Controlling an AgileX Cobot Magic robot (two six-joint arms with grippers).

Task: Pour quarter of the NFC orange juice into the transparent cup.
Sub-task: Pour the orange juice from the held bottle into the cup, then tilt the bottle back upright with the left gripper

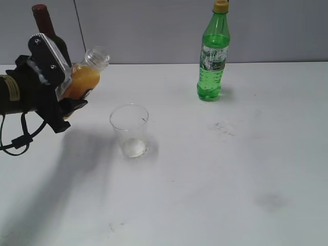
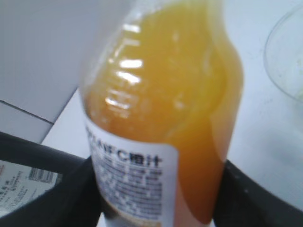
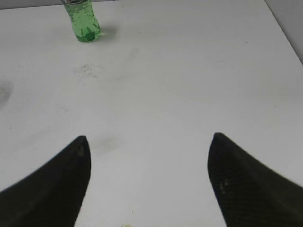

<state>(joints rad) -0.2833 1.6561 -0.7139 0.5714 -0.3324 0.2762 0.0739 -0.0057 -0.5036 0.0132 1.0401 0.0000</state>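
NFC orange juice (image 1: 84, 77): held above the table (image 1: 215, 174), tilted with its open neck up and to the right, toward the transparent cup (image 1: 129, 130). No cap shows on the neck.
Left gripper (image 1: 69, 89): fingers (image 2: 42, 189) clamped on the lower, labelled part of the bottle, one on each side.
Right gripper (image 3: 149, 184): fingers apart, holding nothing, over bare table.
Transparent cup: upright on the table, below and to the right of the bottle mouth, apart from it; appears empty.
Bottle handling: thin clear plastic, judged light and somewhat soft; a hard squeeze could push juice out of the open neck.
Grip point: the labelled body is the sound place, since the label likely slips less than bare plastic.
Cup handling: judged very light and easily tipped; avoid touching its rim with the bottle.
Other items: green soda bottle (image 1: 212, 54) far right, dark wine bottle (image 1: 46, 23) behind the left arm.
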